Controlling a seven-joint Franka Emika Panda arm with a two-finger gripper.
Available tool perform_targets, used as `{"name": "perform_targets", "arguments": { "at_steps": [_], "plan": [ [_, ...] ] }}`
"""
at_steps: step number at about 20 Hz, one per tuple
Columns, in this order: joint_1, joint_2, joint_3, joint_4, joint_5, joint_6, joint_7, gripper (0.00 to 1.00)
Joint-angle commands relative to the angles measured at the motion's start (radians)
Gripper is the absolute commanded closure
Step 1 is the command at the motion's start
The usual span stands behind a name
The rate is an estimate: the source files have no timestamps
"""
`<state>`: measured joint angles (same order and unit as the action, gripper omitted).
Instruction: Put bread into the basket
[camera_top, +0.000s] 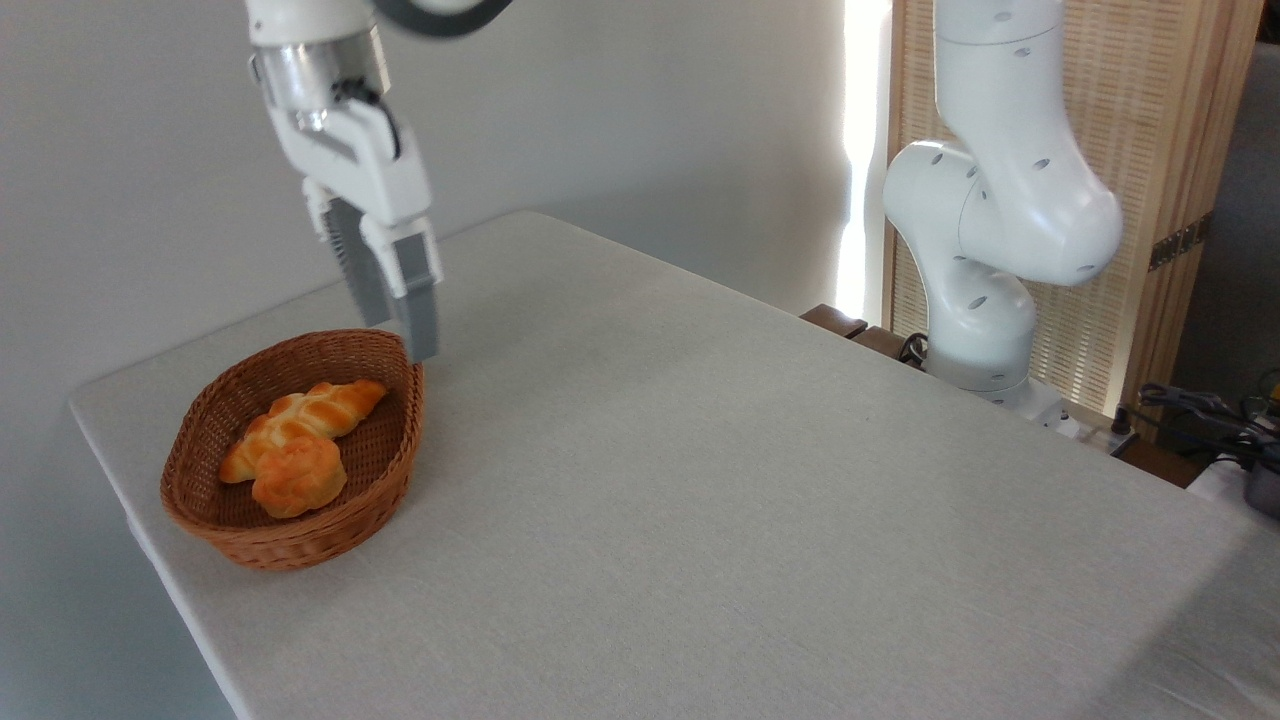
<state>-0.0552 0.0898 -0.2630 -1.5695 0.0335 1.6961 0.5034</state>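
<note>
The long braided bread (310, 412) lies inside the brown wicker basket (395, 470) at the table's left end, resting free. A small round orange bun (298, 478) sits against its near side in the same basket. My gripper (398, 338) hangs above the basket's far right rim, clear of the bread. Its fingers (418, 300) are open and hold nothing.
The table (700, 480) carries a pale grey cloth, and its left edge runs close to the basket. The arm's white base (985, 320) stands at the far right edge, with a wooden screen behind it and cables at the far right.
</note>
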Motion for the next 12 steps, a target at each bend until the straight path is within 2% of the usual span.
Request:
{"name": "perform_targets", "arguments": {
  "at_steps": [1,3,5,6,8,10,12],
  "plan": [
    [-0.003,-0.070,0.174,-0.015,-0.081,-0.081,0.215,0.00],
    [-0.003,-0.077,0.231,-0.011,-0.093,-0.114,0.271,0.00],
    [-0.003,-0.082,0.261,-0.011,-0.090,-0.124,0.268,0.00],
    [0.003,-0.082,0.261,-0.011,-0.089,-0.124,0.265,0.00],
    [0.064,-0.082,0.236,-0.011,-0.093,-0.124,0.264,0.00],
    [0.104,-0.084,0.208,-0.011,-0.093,-0.124,0.261,0.00],
    [0.117,-0.088,0.206,-0.011,-0.093,-0.124,0.259,0.00]
  ]
}}
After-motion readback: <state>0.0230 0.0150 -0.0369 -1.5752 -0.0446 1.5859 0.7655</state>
